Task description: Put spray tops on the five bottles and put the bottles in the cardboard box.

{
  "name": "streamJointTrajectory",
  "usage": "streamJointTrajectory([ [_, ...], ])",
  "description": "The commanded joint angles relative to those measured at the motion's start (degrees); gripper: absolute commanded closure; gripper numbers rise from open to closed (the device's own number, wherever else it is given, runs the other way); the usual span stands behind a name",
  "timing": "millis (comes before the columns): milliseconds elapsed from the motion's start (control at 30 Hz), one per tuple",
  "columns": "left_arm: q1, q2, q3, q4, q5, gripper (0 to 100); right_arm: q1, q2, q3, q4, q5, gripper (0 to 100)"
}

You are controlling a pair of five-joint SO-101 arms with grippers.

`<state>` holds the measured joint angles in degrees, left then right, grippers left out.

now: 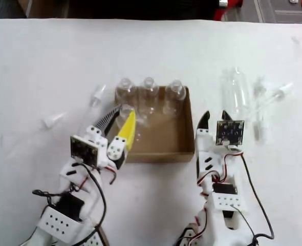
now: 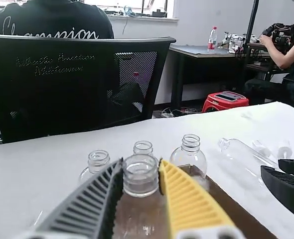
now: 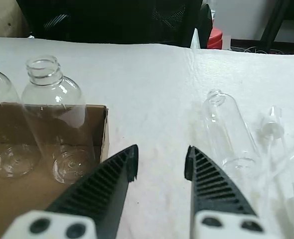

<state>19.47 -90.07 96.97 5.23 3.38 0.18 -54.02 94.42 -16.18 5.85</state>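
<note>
The left gripper (image 1: 124,111), grey and yellow, clamps the neck of a clear plastic bottle (image 2: 141,175) inside the brown cardboard box (image 1: 188,146), centre frame. Three uncapped bottles (image 1: 149,89) line its upper wall. The right gripper (image 3: 161,157), black, stands spread and empty right of the box. A fifth bottle (image 1: 236,95) lies upper right among white spray tops (image 1: 276,94), indistinct.

Each bottle (image 1: 149,95) is clear glossy plastic, the spray tops (image 1: 96,96) smooth white plastic, the cardboard box (image 1: 161,143) matt brown board, the bench (image 1: 48,56) covered by a matt white sheet, and the left tool (image 1: 124,110) and right tool (image 1: 216,114) are ribbed matt plastic.
</note>
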Motion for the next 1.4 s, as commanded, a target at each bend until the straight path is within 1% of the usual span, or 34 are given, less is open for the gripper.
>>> streamJointTrajectory([
  [0,-0.31,-0.48,-0.35,-2.11,-1.49,98,-0.40,0.57,-1.05,0.13,0.70,85.4],
  [300,-0.04,-0.48,-0.88,-2.37,-1.58,98,-0.40,0.57,-1.05,0.13,0.70,85.4],
  [400,0.48,-0.57,-1.85,-2.02,-1.41,98,-1.45,0.57,-0.88,0.13,0.79,85.4],
  [533,0.31,-0.57,-0.09,-1.67,-1.85,98,-1.54,0.57,-0.70,0.13,3.25,85.4],
  [633,0.31,-0.66,0.35,0.26,-1.49,98,-1.63,0.57,-0.70,0.13,3.43,85.4],
  [933,0.31,-0.57,0.35,1.05,-1.41,97,-1.63,0.57,-0.70,0.13,3.52,85.4],
  [1000,0.31,-0.84,0.35,2.99,-1.41,97,-1.63,0.57,-0.70,0.13,3.52,85.4],
  [1067,0.31,-0.84,0.35,5.10,-1.41,94,-1.63,0.57,-0.70,0.13,3.52,85.4],
  [1200,-0.66,-0.84,0.35,8.35,-1.41,83,-1.63,0.57,-0.70,0.13,3.60,85.4],
  [1367,-1.89,-0.84,0.26,8.79,-1.41,82,-1.63,0.57,-0.70,0.13,3.69,85.4],
])
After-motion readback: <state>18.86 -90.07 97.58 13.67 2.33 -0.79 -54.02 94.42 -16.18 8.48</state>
